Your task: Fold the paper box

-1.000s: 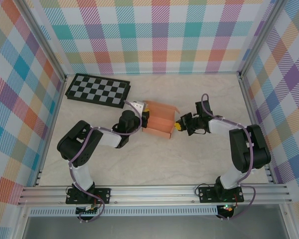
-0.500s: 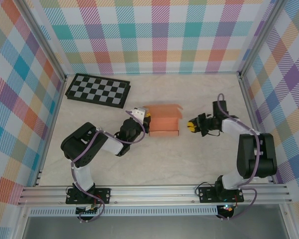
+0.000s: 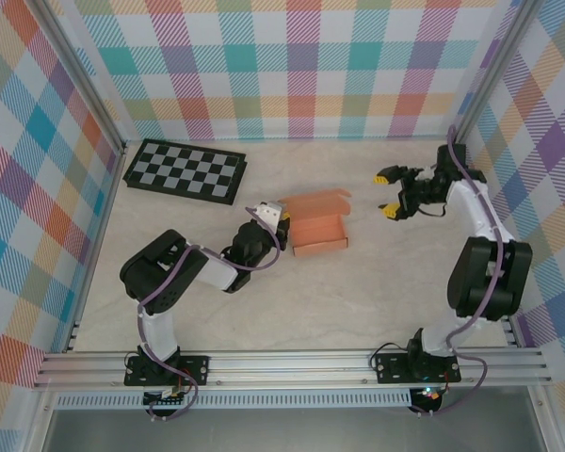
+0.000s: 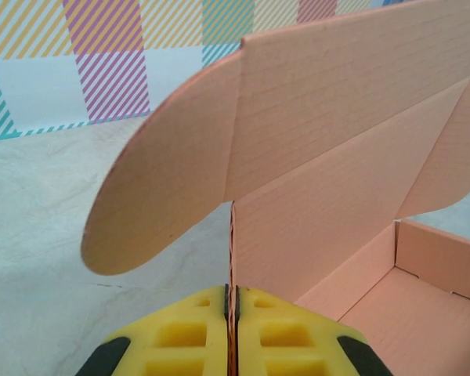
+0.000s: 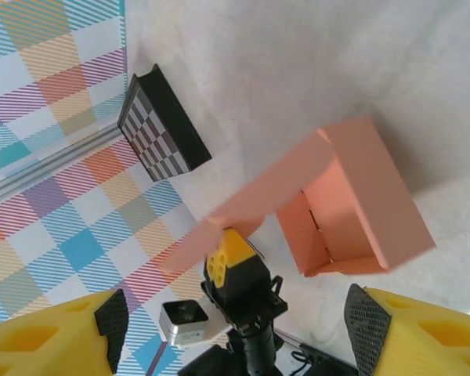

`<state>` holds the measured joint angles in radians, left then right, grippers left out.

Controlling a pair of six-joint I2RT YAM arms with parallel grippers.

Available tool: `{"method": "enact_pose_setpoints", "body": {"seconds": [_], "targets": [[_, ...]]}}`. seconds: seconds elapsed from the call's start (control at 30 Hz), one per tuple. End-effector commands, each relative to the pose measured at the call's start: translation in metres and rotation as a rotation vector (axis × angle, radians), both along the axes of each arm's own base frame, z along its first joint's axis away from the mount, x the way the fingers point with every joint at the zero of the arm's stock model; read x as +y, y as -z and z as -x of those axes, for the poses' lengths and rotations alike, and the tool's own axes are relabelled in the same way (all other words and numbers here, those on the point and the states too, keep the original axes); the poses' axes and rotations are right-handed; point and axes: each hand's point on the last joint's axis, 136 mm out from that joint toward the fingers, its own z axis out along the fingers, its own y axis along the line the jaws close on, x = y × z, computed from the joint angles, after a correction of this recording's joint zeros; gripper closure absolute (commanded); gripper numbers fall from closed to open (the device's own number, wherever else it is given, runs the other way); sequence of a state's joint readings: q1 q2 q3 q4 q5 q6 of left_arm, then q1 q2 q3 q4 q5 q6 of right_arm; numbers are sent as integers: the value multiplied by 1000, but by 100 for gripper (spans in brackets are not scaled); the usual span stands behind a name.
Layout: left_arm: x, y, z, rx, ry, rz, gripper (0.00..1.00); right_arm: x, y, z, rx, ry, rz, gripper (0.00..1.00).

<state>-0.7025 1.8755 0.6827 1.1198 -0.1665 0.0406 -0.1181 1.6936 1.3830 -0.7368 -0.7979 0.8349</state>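
The paper box sits near the middle of the table, well apart from the checkerboard at the far left. Its tray looks already formed, with walls standing on the sides that show. The lid stands open on the far side, a rounded ear flap hanging off its left end. The left gripper is clamped on the box's left end. In the left wrist view its 2 yellow pads are pressed flat together on a thin edge of card just below that ear flap. The right gripper hangs to the right of the box and towards the far wall, well apart from it. Its fingers are spread wide and hold nothing. The step in hand appears to be the closing of the lid, with 1 arm anchoring the tray while the other is free. The next move probably calls for the right gripper to reach the lid's free edge and push it down over the tray. The ear flaps would have to slide inside the side walls rather than buckle outside them. The left pinch sits close to where the left ear must enter, so it may have to shift or let go before the lid can seat.
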Motion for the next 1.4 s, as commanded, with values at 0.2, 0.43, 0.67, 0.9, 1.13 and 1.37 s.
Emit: {"method": "enact_pose_setpoints", "body": {"seconds": [0.2,0.43,0.67,0.9,1.13,1.37], "targets": [[-19,8,5,-1,51,-76,93,47,18,-26,-40,-236,49,23],[-21,9,4,9,45,-96,93,75,35,6,78,-239,26,26],[-26,11,3,14,47,-113,93,83,40,27,115,-199,6,30],[-30,11,6,15,52,-108,93,101,56,33,189,-163,-14,33],[-33,13,10,40,52,-66,92,106,64,32,192,-100,14,37],[-30,18,13,73,45,-35,75,107,77,42,190,-113,57,48]]}}
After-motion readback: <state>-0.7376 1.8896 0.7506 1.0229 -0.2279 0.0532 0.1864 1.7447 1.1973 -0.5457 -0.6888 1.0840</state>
